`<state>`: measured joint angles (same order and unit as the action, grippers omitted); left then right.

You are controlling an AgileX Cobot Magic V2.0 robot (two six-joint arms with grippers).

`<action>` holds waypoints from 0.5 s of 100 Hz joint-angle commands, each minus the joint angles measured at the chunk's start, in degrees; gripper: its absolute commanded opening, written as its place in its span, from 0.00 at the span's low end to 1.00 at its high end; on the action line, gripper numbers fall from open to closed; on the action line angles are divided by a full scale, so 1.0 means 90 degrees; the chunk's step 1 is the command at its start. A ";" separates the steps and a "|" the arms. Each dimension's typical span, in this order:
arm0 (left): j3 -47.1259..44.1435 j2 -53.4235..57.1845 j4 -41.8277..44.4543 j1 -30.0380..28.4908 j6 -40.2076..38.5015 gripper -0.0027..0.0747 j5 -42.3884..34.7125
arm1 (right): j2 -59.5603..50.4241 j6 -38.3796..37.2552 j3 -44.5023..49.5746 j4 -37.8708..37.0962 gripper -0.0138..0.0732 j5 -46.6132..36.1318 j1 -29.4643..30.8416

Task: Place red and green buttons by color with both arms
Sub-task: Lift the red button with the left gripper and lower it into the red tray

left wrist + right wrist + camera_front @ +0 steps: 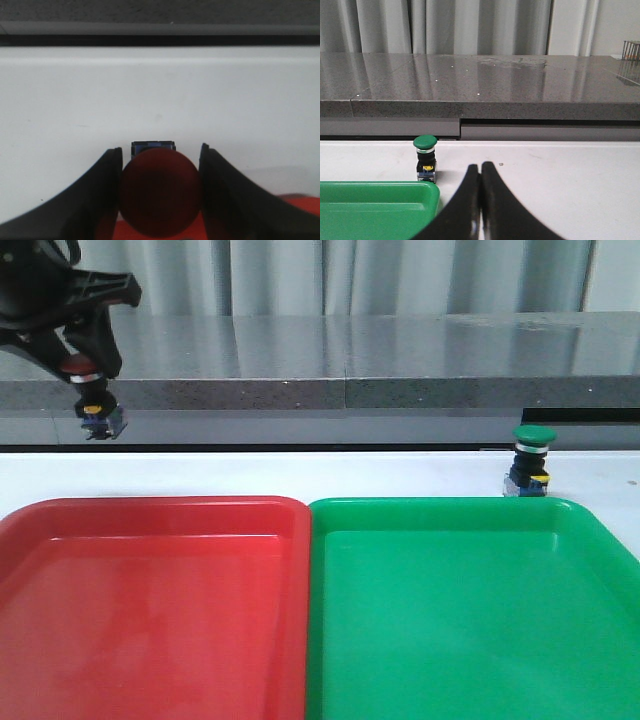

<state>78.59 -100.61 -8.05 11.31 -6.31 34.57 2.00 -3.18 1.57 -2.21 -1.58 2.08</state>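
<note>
The left claw point(88, 368) is closed around the red button point(92, 392), gripping its dark red cap and holding it in the air above the far left of the white worktop point(300, 475), beyond the red tray point(150, 515). The green button point(530, 462), dark green cap on a black body with yellow tab, stands upright on the worktop just behind the green tray point(450, 512). Both look small, light, rigid and smooth-capped, best pinched across the cap; the right claw point(480, 172) is closed and empty.

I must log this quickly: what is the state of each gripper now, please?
Left gripper: closed on the red button, lifted above the table.
Right gripper: closed, holding nothing; the green button stands apart on the table.
</note>
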 commanded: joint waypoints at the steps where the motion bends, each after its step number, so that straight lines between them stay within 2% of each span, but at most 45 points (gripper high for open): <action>1: -0.0271 0.0751 -0.0014 0.0271 -0.0199 0.30 -0.0549 | 0.0045 0.0052 -0.0117 -0.0001 0.09 -0.0463 0.0044; 10: -0.0960 0.1246 0.0103 0.0562 -0.0518 0.30 -0.0940 | 0.0045 0.0052 -0.0117 -0.0001 0.09 -0.0463 0.0044; 30: -0.2270 0.2027 0.0894 0.1290 -0.1510 0.30 -0.0983 | 0.0045 0.0052 -0.0117 -0.0001 0.09 -0.0463 0.0044; 50: -0.3451 0.2302 0.1150 0.2015 -0.2400 0.30 -0.1206 | 0.0045 0.0052 -0.0117 -0.0001 0.09 -0.0463 0.0044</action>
<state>49.59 -82.32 1.02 27.27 -23.17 28.00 2.00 -3.18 1.57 -2.21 -1.58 2.08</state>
